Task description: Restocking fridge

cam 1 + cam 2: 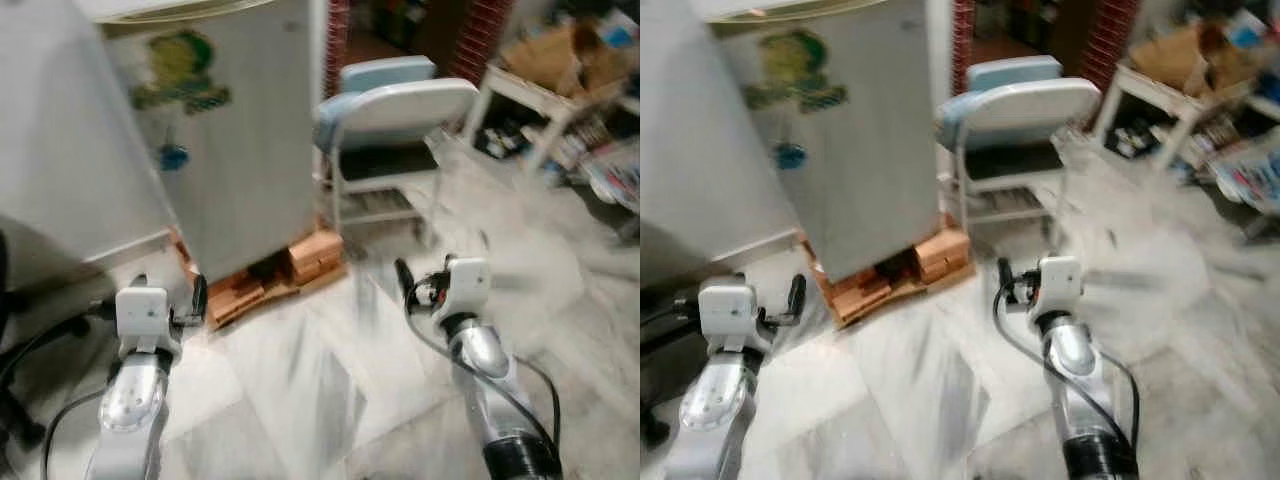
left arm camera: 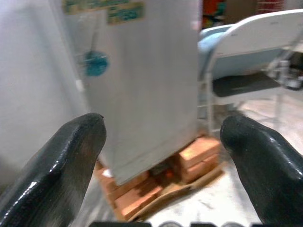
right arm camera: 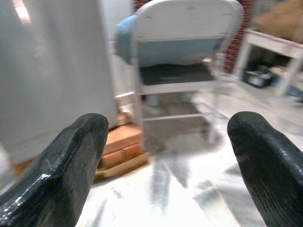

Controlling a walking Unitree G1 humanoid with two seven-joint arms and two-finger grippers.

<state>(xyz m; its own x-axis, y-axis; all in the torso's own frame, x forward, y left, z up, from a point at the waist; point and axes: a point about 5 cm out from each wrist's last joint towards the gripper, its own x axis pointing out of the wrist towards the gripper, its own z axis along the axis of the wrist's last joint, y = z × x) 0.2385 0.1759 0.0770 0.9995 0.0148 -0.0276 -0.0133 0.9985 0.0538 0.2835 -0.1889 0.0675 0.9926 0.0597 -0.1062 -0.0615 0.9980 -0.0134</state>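
Observation:
The pale grey fridge [image 1: 235, 150] stands ahead on the left, with colourful stickers on its face, raised on orange bricks [image 1: 275, 275]. A broad white panel [image 1: 60, 150] joins it on the left; I cannot tell whether that is an open door or the fridge's side. My left gripper [image 1: 150, 300] is held low before the fridge's bottom corner, open and holding nothing, its black fingers [image 2: 57, 170] framing the fridge. My right gripper [image 1: 445, 262] is also open and holds nothing, and its fingers [image 3: 66, 170] frame the chair and bricks. The views are blurred.
A pale blue folding chair [image 1: 400, 110] stands just right of the fridge. A white table [image 1: 545, 95] with cardboard boxes and floor clutter is at the far right. White marble floor [image 1: 330, 370] lies in front. Something black [image 1: 10, 300] with cables sits at the left edge.

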